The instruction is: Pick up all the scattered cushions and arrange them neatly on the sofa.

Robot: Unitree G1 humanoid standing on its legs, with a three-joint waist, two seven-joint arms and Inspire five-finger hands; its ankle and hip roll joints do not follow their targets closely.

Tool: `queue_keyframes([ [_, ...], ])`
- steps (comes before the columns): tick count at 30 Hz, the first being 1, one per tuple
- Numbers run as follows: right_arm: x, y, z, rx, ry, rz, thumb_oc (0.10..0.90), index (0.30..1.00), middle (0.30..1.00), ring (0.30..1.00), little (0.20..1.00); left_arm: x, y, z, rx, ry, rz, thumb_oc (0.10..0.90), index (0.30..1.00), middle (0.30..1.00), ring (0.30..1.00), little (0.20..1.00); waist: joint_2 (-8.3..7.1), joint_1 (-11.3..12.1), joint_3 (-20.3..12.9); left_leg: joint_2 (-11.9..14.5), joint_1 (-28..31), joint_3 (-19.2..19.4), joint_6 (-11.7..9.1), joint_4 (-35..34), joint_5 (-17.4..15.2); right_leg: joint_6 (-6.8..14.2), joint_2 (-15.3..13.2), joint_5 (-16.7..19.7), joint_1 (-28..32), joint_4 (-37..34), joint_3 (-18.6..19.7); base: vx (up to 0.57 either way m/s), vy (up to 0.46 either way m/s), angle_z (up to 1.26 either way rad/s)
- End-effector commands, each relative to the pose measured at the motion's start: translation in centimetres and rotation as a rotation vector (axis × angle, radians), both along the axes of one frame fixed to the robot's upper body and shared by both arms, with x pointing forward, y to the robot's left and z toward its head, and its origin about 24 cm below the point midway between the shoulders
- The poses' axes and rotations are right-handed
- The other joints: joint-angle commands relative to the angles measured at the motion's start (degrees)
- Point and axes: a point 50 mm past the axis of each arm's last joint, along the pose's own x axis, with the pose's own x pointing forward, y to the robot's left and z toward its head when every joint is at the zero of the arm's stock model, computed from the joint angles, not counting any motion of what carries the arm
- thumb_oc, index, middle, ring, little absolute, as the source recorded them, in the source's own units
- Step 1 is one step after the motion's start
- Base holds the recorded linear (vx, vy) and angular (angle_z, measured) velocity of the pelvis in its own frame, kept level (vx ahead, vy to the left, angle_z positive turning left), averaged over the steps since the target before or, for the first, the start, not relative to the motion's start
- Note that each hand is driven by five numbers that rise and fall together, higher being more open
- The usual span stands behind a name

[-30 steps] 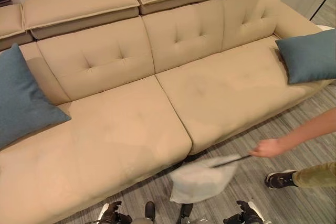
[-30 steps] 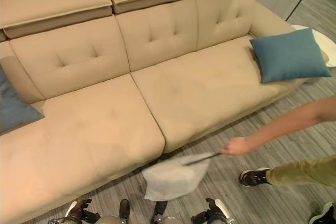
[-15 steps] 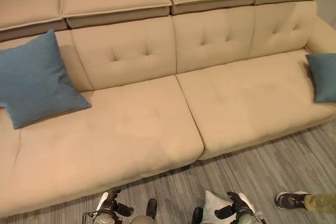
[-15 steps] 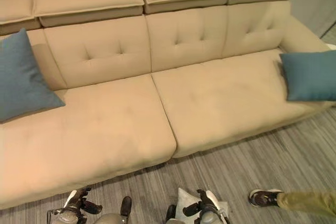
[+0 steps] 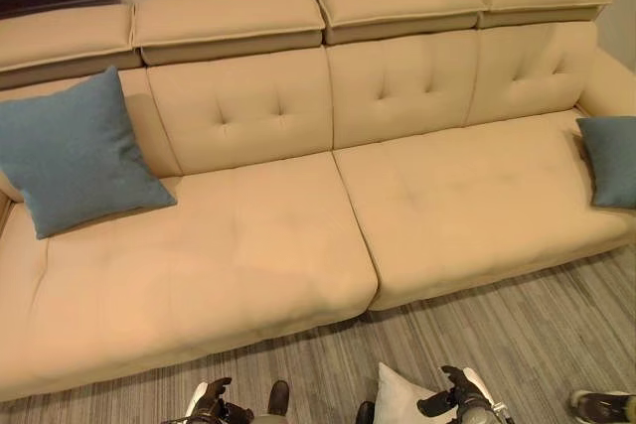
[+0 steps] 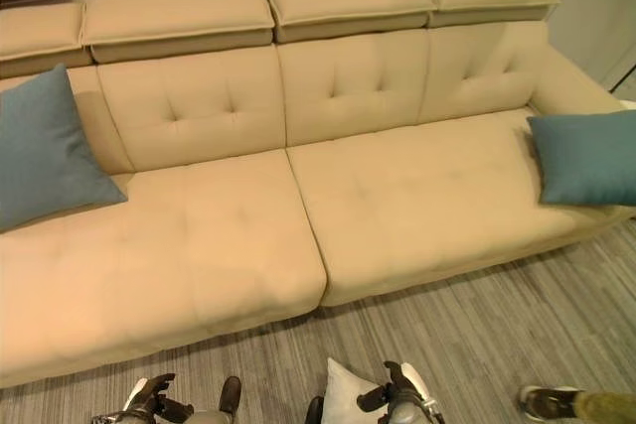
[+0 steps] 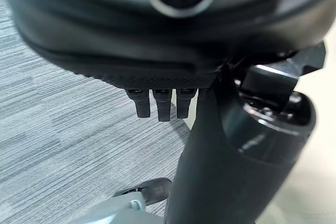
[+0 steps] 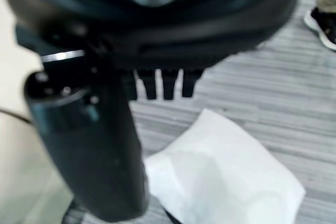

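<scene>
Fingers (image 8: 167, 85) of the right hand (image 5: 459, 396) hang straight and apart above the white cushion (image 8: 226, 174) on the floor (image 5: 517, 325); the left hand (image 5: 211, 402) hangs relaxed, empty. Two blue cushions (image 5: 75, 151) (image 6: 586, 156) already rest on the sofa (image 5: 298, 235). Current step is judged to be pickup: the right hand needs to lower and close on the white cushion.

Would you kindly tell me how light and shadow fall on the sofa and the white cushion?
Left eye view: the sofa is evenly lit, with soft shadow under its headrests and a dark gap beneath its front edge. Right wrist view: the white cushion on the floor looks bright, its creases softly shaded, without harsh glare.
</scene>
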Motion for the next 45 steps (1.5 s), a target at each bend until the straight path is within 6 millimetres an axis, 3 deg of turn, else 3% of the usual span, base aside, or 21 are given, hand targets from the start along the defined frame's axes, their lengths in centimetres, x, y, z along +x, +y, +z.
queue_keyframes([
  [1,0.9,-1.2,0.6,-0.043,-0.039,-0.02,0.8,0.9,0.9,0.9,0.9,1.4,-0.4,0.2,0.005,-0.015,-0.054,0.8,0.9,0.9,0.9,0.9,-2.17,-0.16,-0.02,-0.67,-0.4,1.68,0.29,0.01,-3.17,2.63,-2.34,-5.21,1.72,2.66,0.36,0.04,0.02,-0.04],
  [15,0.5,0.0,0.0,-0.01,0.023,0.024,0.8,0.9,0.9,0.9,0.9,-0.3,1.1,-0.1,0.044,0.059,-0.048,0.8,0.9,0.9,0.9,0.9,-3.0,-1.96,-1.16,-2.17,2.41,6.11,2.26,1.35,-7.08,4.09,-4.38,-3.44,0.92,3.47,5.61,0.03,0.061,-0.2],
  [21,0.9,-0.1,0.2,-0.01,0.016,0.016,0.8,0.9,0.9,0.9,0.9,1.4,1.1,0.4,0.05,0.01,-0.065,0.8,0.9,0.9,0.9,0.9,-2.66,-2.89,-0.35,-4.1,1.51,8.05,4.23,2.38,-8.45,6.22,-6.56,-0.62,-3.72,5.53,9.09,-0.05,0.155,-0.35],
  [25,0.7,-0.3,0.2,-0.016,0.013,-0.001,0.8,0.9,0.9,0.9,0.9,1.9,1.0,0.6,0.058,-0.004,-0.09,0.8,0.9,0.9,0.9,0.9,-2.68,-3.09,0.74,-4.81,1.64,9.4,4.88,1.11,-8.14,7.6,-7.39,2.43,-7.59,8.7,9.01,-0.1,0.151,-0.36],
  [27,1.0,-0.3,0.3,-0.017,-0.003,-0.006,0.8,0.9,0.9,0.9,0.9,2.4,1.1,0.8,0.066,-0.02,-0.102,0.8,0.9,0.9,0.9,0.9,-2.41,-2.68,1.81,-4.51,1.53,10.37,5.06,0.57,-7.85,7.64,-7.67,2.46,-9.16,10.52,6.52,-0.1,0.102,-0.51],
  [28,0.8,-0.3,0.3,-0.02,-0.003,-0.006,0.8,0.9,0.9,0.9,0.9,2.7,1.1,0.9,0.069,-0.028,-0.11,0.8,0.9,0.9,0.9,0.9,-2.39,-2.12,2.19,-4.38,1.55,11.07,5.13,0.4,-7.98,7.21,-8.34,1.97,-9.08,10.73,3.44,-0.08,0.089,-0.7],
  [29,0.8,-0.3,0.3,-0.02,-0.003,-0.007,0.8,0.9,0.9,0.9,0.9,2.7,1.1,0.9,0.069,-0.028,-0.11,0.8,0.9,0.9,0.9,0.9,-2.4,-2.14,2.26,-4.39,1.62,11.03,5.13,0.41,-7.99,7.22,-8.36,1.93,-9.0,10.75,3.39,-0.12,0.102,-0.7],
  [30,0.7,-0.2,0.3,-0.023,-0.003,-0.005,0.8,0.9,0.9,0.9,0.9,3.1,1.3,1.2,0.074,-0.041,-0.112,0.8,0.9,0.9,0.9,0.9,-2.37,-0.92,2.99,-4.36,1.72,12.41,5.33,0.58,-8.21,6.19,-9.85,1.02,-8.87,12.45,-4.07,-0.11,0.083,-0.72],
  [31,0.5,-0.4,0.2,-0.03,0.004,-0.003,0.8,0.9,0.9,0.9,0.9,3.3,1.4,1.3,0.076,-0.046,-0.113,0.8,0.9,0.9,0.9,0.9,-2.29,-0.55,3.27,-4.3,1.72,12.83,5.54,0.82,-8.21,5.75,-10.14,-0.14,-8.38,13.83,-6.79,-0.15,0.112,-0.54],
  [33,0.2,-0.6,0.2,-0.042,0.018,-0.002,0.8,0.9,0.9,0.9,0.9,3.3,1.6,1.3,0.081,-0.048,-0.112,0.8,0.9,0.9,0.9,0.9,-2.13,-0.39,3.91,-4.23,1.34,13.47,6.17,1.69,-7.86,4.98,-8.97,-2.58,-8.29,18.53,-7.64,-0.14,0.074,-0.41],
  [34,0.1,-0.7,0.1,-0.041,0.02,-0.003,0.8,0.9,0.9,0.9,0.9,3.0,1.7,1.2,0.081,-0.038,-0.104,0.8,0.9,0.9,0.9,0.9,-1.94,-0.29,3.88,-4.17,0.89,14.5,6.53,1.98,-7.35,4.7,-6.97,-4.88,-7.51,21.55,-6.79,-0.12,0.051,-0.23],
  [38,-0.1,-0.7,0.1,-0.043,0.023,0.001,0.8,0.9,0.9,0.9,0.9,2.1,1.8,1.0,0.078,-0.016,-0.089,0.8,0.9,0.9,0.9,0.9,-1.92,0.59,3.28,-4.18,-0.16,16.42,6.58,2.24,-6.79,3.77,-4.44,-7.98,-4.8,21.6,-7.26,-0.14,-0.004,-0.3],
  [39,-0.1,-0.7,0.1,-0.046,0.024,0.0,0.8,0.9,0.9,0.9,0.9,1.7,1.6,0.8,0.072,-0.009,-0.082,0.8,0.9,0.9,0.9,0.9,-2.35,1.49,2.8,-4.51,-0.93,17.69,6.15,2.5,-6.18,2.78,-2.96,-8.91,-2.45,16.41,-7.68,-0.08,-0.054,-0.32],
  [40,-0.1,-0.7,0.1,-0.046,0.024,0.0,0.8,0.9,0.9,0.9,0.9,1.7,1.6,0.8,0.072,-0.009,-0.082,0.8,0.9,0.9,0.9,0.9,-2.34,1.49,2.8,-4.49,-0.92,17.68,6.14,2.5,-6.18,2.77,-2.92,-8.87,-2.41,16.33,-7.68,-0.14,-0.142,-0.27],
  [41,-0.2,-0.9,0.2,-0.048,0.015,-0.014,0.8,0.9,0.9,0.9,0.9,1.4,1.1,0.6,0.055,-0.004,-0.073,0.8,0.9,0.9,0.9,0.9,-2.43,1.26,2.4,-4.56,-1.99,17.7,5.54,2.73,-5.5,2.22,-0.85,-9.07,-1.68,11.62,-5.42,-0.06,-0.089,-0.25],
  [45,0.0,-1.7,0.5,-0.06,-0.007,-0.041,0.8,0.9,0.9,0.9,0.9,1.5,0.0,0.3,0.026,-0.004,-0.101,0.8,0.9,0.9,0.9,0.9,-1.39,0.38,2.72,-4.37,-3.87,16.95,4.46,4.46,-4.77,1.31,0.41,-8.09,-0.29,6.67,-4.56,-0.1,-0.064,-0.32],
])
